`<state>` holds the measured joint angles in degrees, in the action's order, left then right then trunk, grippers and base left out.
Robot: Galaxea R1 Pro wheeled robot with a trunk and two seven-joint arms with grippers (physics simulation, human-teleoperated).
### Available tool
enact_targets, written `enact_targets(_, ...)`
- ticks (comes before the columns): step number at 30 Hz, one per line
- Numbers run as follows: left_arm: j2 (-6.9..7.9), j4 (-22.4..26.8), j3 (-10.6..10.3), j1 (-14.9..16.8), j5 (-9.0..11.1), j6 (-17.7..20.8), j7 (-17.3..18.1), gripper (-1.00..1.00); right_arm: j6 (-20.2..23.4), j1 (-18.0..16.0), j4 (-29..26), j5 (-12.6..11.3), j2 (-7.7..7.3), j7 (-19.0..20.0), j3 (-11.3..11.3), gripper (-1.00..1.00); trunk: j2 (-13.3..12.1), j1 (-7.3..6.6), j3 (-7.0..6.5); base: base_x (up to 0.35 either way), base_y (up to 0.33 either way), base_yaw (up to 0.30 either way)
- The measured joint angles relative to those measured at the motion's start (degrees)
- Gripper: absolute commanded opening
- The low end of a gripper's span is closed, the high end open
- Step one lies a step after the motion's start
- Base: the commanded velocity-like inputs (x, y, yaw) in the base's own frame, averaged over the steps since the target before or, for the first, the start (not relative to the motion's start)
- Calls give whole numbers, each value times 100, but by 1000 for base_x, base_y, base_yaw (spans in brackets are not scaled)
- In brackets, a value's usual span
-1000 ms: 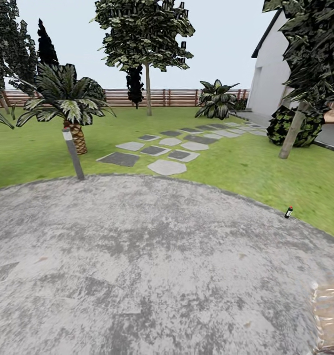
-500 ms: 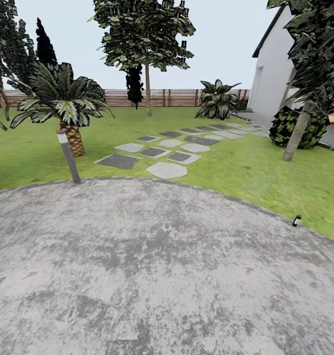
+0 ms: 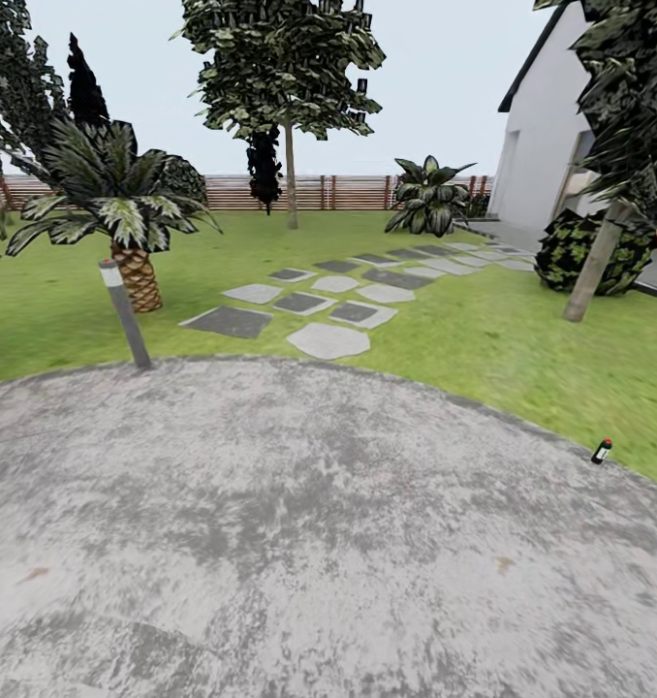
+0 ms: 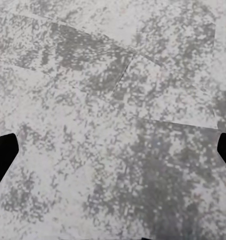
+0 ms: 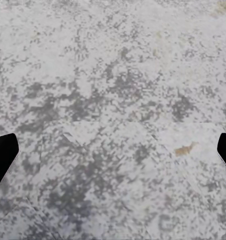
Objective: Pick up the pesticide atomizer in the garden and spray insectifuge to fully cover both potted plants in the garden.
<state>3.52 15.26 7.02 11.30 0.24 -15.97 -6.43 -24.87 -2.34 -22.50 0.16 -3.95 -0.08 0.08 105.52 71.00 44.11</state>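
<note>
Atomizer (image 3: 601,451) sits at the patio's (image 3: 299,523) right edge by the grass, so roll right first; both end effectors spread apart, holding nothing.

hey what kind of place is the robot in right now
A simulated back garden: a lawn with a round stone patio, a slatted wooden fence, and a small spray bottle at the patio's edge.

No legible text, label, brand, number or sign on anything in view.
</note>
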Motion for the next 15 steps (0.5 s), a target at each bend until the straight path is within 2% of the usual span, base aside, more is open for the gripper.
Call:
enact_targets(7, 0, 0, 4, -1, 0, 0, 0, 100, 0, 0, -8, 0, 0, 12, 0, 100, 0, 0, 0, 337, 0, -21)
enact_targets(15, 0, -2, -1, 1, 0, -1, 0, 100, 1, 2, -4, 0, 0, 18, 0, 100, 0, 0, 0, 337, 0, -233)
